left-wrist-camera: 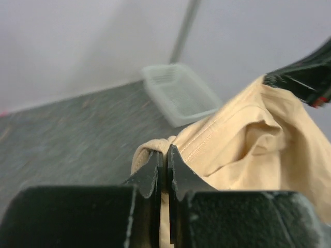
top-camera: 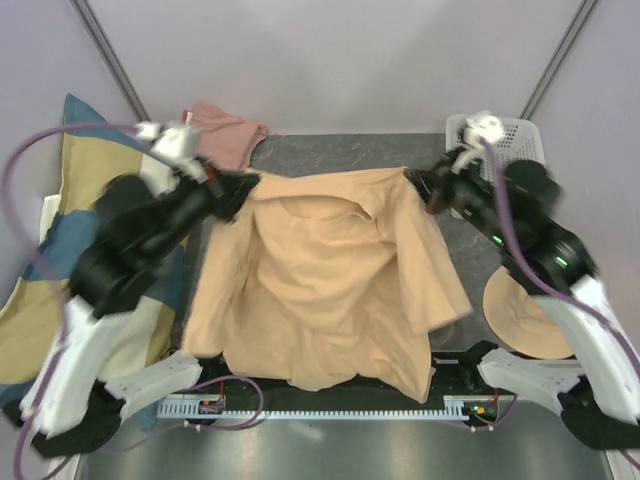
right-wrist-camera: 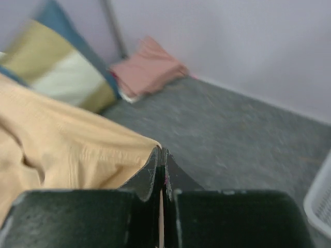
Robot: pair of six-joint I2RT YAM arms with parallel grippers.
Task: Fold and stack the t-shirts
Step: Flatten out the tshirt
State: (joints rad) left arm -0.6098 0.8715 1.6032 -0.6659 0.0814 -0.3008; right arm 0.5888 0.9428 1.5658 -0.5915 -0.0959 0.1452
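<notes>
Left tool (top-camera: 244, 186), right tool (top-camera: 409, 177): t-shirt (top-camera: 320, 275) between

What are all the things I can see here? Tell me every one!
tan t-shirt: one, peach-tan, stretched between the two hands over the middle of the table
pink t-shirt: one, salmon pink, far left corner of the table
pillow: one, blue, yellow and cream stripes, left of the table
basket: one, white, far right corner
round hat-like thing: one, beige, near right, partly behind the right arm
table: one, dark grey, under everything
left hand: one, black, shut on a far corner of the tan t-shirt
right hand: one, black, shut on the other far corner
</notes>
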